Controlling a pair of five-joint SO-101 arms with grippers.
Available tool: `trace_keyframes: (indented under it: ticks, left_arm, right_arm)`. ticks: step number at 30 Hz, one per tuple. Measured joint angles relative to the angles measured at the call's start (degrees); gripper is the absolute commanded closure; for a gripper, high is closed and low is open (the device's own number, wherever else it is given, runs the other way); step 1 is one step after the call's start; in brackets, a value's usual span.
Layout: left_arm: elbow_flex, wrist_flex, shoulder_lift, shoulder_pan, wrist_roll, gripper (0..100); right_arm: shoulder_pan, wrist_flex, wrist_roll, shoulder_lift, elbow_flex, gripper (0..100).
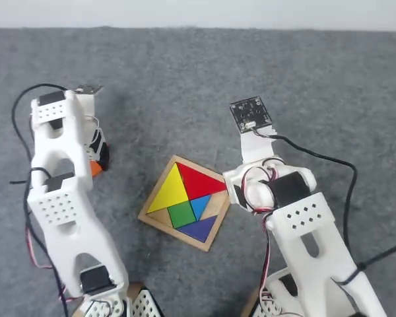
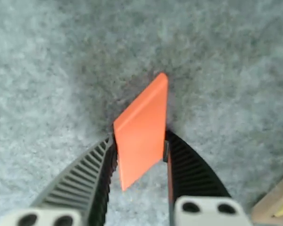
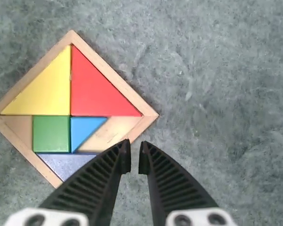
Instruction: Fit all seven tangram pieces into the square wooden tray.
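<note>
**Orange piece in the left claw, slanted gap waiting in the tray**

The left gripper (image 2: pixel 139 146) is clamped on the orange parallelogram (image 2: pixel 142 127), its two jaws pressing on the long sides. It holds the piece toward the left edge of the grey surface (image 1: pixel 303 79), well apart from the tray. I cannot tell whether the piece is lifted clear of the surface or touching it.

The piece's long axis runs straight out from the claw, with one sharp corner pointing away from the wrist and the other tucked back between the jaws.

The wooden tray (image 3: pixel 117 83) sits near the middle of the surface, turned corner-on to the arms like a diamond. It holds the yellow triangle (image 3: pixel 45 89), red triangle (image 3: pixel 96 89), green square (image 3: pixel 50 133), blue triangle (image 3: pixel 82 129) and purple triangle (image 3: pixel 66 162). Bare wood shows in two places:

- A slanted gap (image 3: pixel 111 134) lies between the blue triangle and the rim on the right arm's side.
- A small triangular gap (image 3: pixel 16 125) lies beside the green square.

The right gripper (image 3: pixel 134 157) hangs just over the rim by the slanted gap. Its jaws are drawn almost together with nothing between them.

The step in hand looks like carrying the orange piece to the slanted gap. To do it well:

- Turn the wrist on the way so the long sides run parallel to that rim.
- Level the piece, then lower it flat rather than corner first.
- Check the slant first, because a parallelogram fits only one way up and may need flipping.
- Back the right gripper away from the gap beforehand, or the two claws are likely to collide.
</note>
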Motion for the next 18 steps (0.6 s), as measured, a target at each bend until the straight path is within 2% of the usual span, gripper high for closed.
trace_keyframes:
  ticks: [6, 12, 18]
  left_arm:
    - [-0.26, 0.26, 0.09, 1.49, 4.22, 79]
    - [-2.11, 2.37, 1.85, 1.58, 16.70, 79]
    - [-8.88, 7.91, 6.59, 1.58, 23.91, 81]
  right_arm:
    - [0.00, 0.00, 0.09, 0.00, 0.70, 94.6]
    - [0.00, 0.00, 0.26, 0.00, 0.70, 94.6]
    - [0.00, 0.00, 0.26, 0.00, 0.70, 94.6]
